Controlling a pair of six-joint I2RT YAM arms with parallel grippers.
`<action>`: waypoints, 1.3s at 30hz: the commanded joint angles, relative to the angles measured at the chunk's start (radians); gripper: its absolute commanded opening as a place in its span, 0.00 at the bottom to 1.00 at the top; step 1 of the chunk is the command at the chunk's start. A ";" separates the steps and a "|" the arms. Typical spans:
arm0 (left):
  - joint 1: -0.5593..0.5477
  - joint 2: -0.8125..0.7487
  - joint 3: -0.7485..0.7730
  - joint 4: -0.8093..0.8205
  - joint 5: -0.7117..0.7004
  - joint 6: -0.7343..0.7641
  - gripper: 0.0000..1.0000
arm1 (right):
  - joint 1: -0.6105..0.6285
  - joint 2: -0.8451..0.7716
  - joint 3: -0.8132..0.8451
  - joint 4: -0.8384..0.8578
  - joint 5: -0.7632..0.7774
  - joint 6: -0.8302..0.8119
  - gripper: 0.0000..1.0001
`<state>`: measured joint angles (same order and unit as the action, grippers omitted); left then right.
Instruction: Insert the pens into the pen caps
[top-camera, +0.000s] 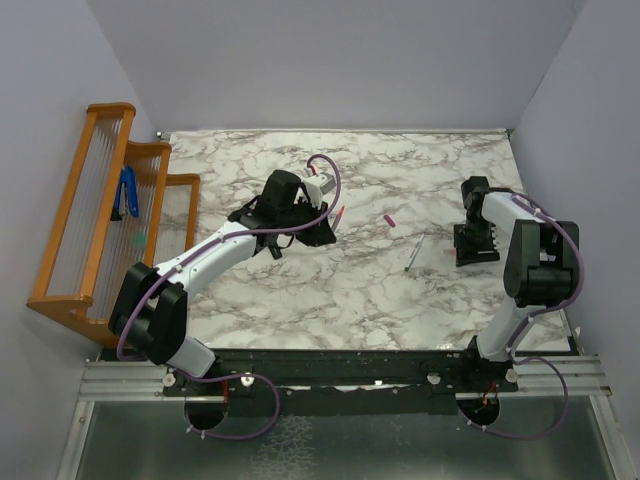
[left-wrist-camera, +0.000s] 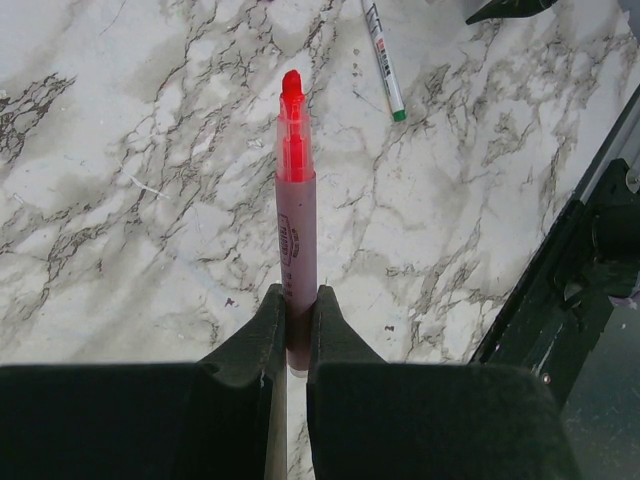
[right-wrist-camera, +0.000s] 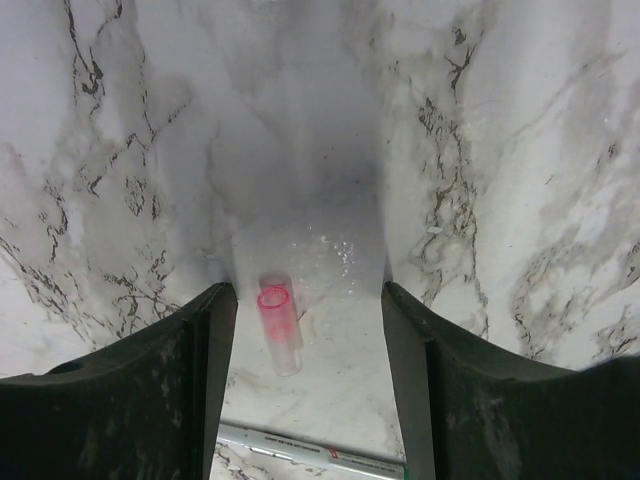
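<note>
Two tools, two states. First, left tool (left-wrist-camera: 298, 300): fingers together, clamped on the pinkish pen (left-wrist-camera: 297, 220) at its back end. Barrel sticks straight out past the fingertips, red tip (left-wrist-camera: 291, 90) bare, no cap on it. Top view puts this tool around the middle of the worktop (top-camera: 400, 170), with the pen pointing mostly to the back, slightly right, not at the magenta cap (top-camera: 389, 219). Tip and cap are clearly apart. The tip is held clear of the marble.

Second, right tool (right-wrist-camera: 308, 290): fingers apart, gripping nothing. The pale pink cap (right-wrist-camera: 280, 325) lies on the worktop in the gap between them, closer to the finger on the left of the wrist view, touching neither. It has a clear body, and its pink-rimmed open mouth faces the camera. In the top view this tool sits at the right side of the worktop, pointing down, and the cap shows as a pink spot at its left edge.

Third item, greyish pen (top-camera: 415, 253): flat on the worktop between the magenta cap and the right tool, a bit nearer than the cap, touching neither. One end is green. In the right wrist view it crosses the bottom edge, near the pale pink cap but apart from it.

Off the left edge: wooden rack (top-camera: 80, 220) with a blue-handled implement (top-camera: 128, 192) in it.
</note>
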<state>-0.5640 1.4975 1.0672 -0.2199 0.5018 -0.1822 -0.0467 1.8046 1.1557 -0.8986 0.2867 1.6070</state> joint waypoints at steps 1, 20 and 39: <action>0.007 -0.017 -0.007 0.002 -0.002 0.006 0.00 | 0.006 -0.024 0.015 -0.051 0.029 0.003 0.65; 0.014 -0.013 -0.022 -0.016 0.074 0.077 0.00 | 0.006 -0.019 0.388 0.141 -0.700 -2.038 0.73; 0.068 -0.057 -0.098 0.011 0.144 0.118 0.00 | 0.018 -0.093 0.063 0.249 -0.646 -2.601 0.58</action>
<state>-0.5095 1.4654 0.9775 -0.2302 0.6022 -0.0772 -0.0380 1.7775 1.3201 -0.7418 -0.3367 -0.9222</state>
